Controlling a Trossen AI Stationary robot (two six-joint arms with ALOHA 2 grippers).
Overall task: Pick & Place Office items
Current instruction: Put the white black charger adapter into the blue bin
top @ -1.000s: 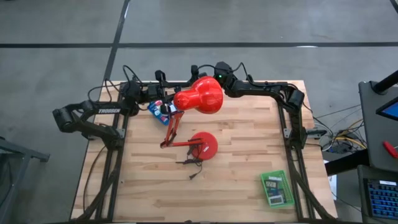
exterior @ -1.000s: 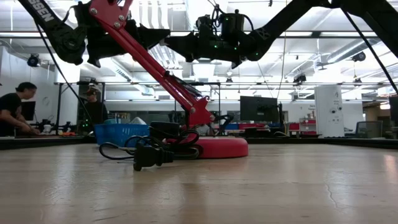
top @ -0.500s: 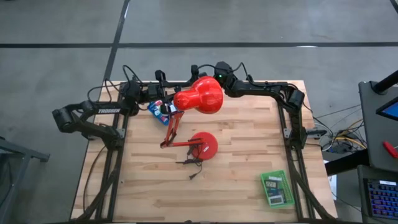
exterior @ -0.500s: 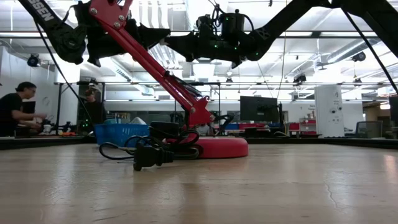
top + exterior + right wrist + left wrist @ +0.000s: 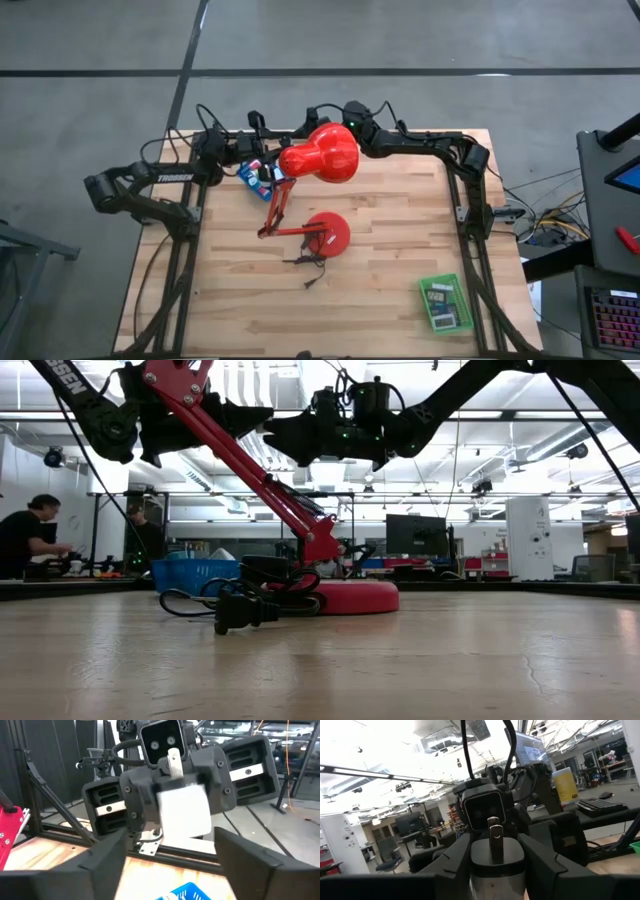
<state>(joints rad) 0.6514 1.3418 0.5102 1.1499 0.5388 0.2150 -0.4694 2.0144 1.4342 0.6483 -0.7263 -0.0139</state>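
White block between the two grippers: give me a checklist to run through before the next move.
1. Left gripper clamped on the white block: ok.
2. Right gripper fingers spread, clear of the block: ok.
3. Blue tray directly under the block: cannot tell.
4. Red lamp head clear of both arms: cannot tell.
5. Green tray out of the way at the near right corner: ok.

Wooden table (image 5: 400,250): red lamp (image 5: 326,235), green tray (image 5: 445,304)
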